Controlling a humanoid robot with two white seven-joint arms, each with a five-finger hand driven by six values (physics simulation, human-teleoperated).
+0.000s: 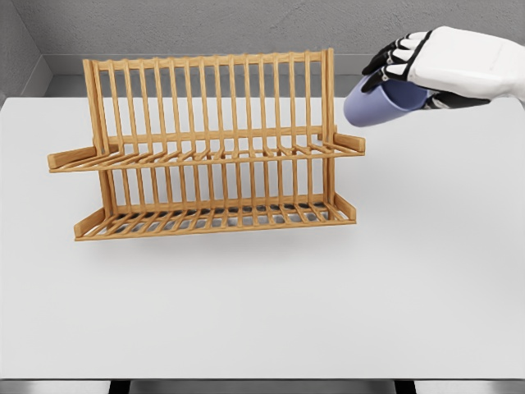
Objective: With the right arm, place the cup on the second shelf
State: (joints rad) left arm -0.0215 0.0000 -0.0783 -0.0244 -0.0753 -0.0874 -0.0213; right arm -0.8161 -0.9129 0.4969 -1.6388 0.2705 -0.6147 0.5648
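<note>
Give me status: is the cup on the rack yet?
Not yet. Done: the right hand has the cup grasped and lifted off the table. In hand: the cup hangs tilted in the air, right of the rack, about level with its upper tier. Left: carry it over a shelf, set it down, release. Both shelves look bare.

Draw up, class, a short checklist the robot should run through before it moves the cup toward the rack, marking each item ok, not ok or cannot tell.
1. Cup held in the right hand: ok, fingers wrap it.
2. Cup clear of the rack: ok, it hangs off the rack's upper right end.
3. Upper shelf free of items: ok.
4. Lower shelf free of items: ok.
5. Cup upright: not ok, it is tilted on its side.
6. Left hand out of the way: cannot tell, not in view.
</note>
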